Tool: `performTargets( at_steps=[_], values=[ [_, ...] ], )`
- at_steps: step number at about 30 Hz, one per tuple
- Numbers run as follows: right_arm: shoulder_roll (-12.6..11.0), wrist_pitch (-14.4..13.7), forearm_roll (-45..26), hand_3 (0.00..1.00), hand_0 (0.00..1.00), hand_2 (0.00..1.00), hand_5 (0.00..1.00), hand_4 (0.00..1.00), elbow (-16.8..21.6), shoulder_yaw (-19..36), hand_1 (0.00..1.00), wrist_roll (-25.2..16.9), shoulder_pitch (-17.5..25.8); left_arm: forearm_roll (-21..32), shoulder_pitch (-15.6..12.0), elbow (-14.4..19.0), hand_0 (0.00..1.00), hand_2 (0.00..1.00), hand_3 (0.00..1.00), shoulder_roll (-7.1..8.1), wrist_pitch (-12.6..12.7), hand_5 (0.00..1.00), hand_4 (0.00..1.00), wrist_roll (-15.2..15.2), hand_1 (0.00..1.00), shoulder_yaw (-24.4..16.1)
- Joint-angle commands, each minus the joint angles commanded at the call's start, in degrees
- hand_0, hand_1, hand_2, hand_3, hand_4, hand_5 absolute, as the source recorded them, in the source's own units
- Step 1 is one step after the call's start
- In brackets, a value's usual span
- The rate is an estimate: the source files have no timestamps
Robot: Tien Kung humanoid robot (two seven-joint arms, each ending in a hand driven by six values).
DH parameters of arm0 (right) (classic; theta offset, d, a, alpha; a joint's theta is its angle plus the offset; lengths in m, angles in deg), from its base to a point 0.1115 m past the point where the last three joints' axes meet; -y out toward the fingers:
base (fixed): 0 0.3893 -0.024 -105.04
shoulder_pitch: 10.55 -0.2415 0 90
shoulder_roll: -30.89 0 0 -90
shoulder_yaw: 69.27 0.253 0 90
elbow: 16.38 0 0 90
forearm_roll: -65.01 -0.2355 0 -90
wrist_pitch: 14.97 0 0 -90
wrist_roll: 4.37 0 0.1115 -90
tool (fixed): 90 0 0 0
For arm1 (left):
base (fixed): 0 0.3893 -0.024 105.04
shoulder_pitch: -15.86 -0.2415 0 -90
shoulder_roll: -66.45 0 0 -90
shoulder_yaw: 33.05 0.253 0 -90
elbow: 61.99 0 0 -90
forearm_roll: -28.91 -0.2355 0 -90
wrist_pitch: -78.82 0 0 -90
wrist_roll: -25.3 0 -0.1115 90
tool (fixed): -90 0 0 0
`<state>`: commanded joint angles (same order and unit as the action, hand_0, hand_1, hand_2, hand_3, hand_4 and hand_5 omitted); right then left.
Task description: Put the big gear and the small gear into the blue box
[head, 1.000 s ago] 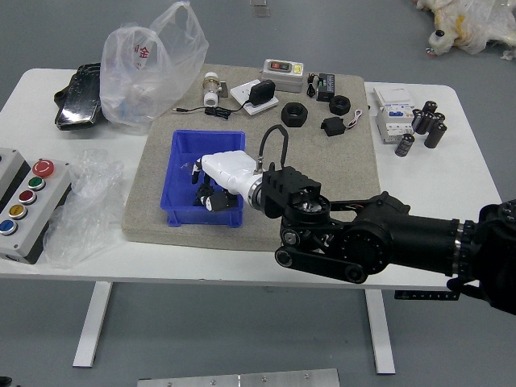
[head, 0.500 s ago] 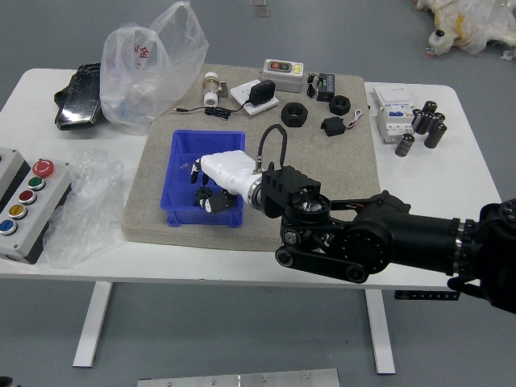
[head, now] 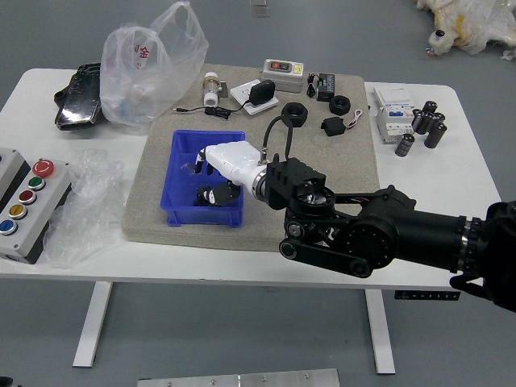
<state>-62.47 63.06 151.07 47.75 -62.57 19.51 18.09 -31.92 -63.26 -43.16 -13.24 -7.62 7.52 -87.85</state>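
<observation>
Blue box (head: 181,186), right hand (head: 236,165) reaching in

Box sits on a grey-beige mat (head: 143,197), on the white tabletop (head: 113,266). Right hand, white-backed, comes in over the box's right wall. Fingers and thumb stand apart, blue showing between them. Dark toothed piece, looks like a gear (head: 202,196), low inside the box by the thumb's tip; big or small, cannot tell. Whether thumb and gear touch, also cannot tell.

Around the box: button panel (head: 36,205) to its left, with crumpled clear plastic (head: 85,210) between panel and box. Beyond its far left corner, a thin plastic bag (head: 145,72). Just past its far side, a black adapter cable (head: 218,112). Farther off beyond the box's right side, two black rings (head: 297,114); well off to its right, dark cylinders (head: 435,133).
</observation>
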Motion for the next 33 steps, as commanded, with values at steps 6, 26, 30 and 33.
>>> performTargets(
  at_steps=[6,26,30,33],
  values=[
    [-1.07,-0.07,-0.10,0.694,0.317,0.638,0.212,0.669,0.67,1.91,0.573,-0.17,0.08,-0.01,-0.09,0.01,0.650,0.528,0.677,-0.01,0.04,0.289,0.652,0.06,0.560,-0.06],
    [-10.42,-5.61,7.41,0.681,0.499,0.667,0.286,0.716,1.40,22.49,0.620,-3.69,11.71,1.17,-0.55,-0.12,0.648,0.527,0.672,-0.86,0.26,0.294,0.648,0.36,0.555,0.70],
    [-12.59,-8.02,7.99,0.676,0.527,0.669,0.298,0.718,4.11,29.57,0.624,-6.44,16.63,1.89,-0.58,-0.24,0.647,0.528,0.672,-0.95,0.36,0.294,0.648,0.74,0.555,1.27],
    [-13.64,-9.45,7.39,0.676,0.527,0.669,0.298,0.718,5.64,34.30,0.624,-8.54,19.94,2.02,-0.62,-0.30,0.647,0.528,0.672,-1.08,0.30,0.294,0.648,0.77,0.555,1.42]
  ],
)
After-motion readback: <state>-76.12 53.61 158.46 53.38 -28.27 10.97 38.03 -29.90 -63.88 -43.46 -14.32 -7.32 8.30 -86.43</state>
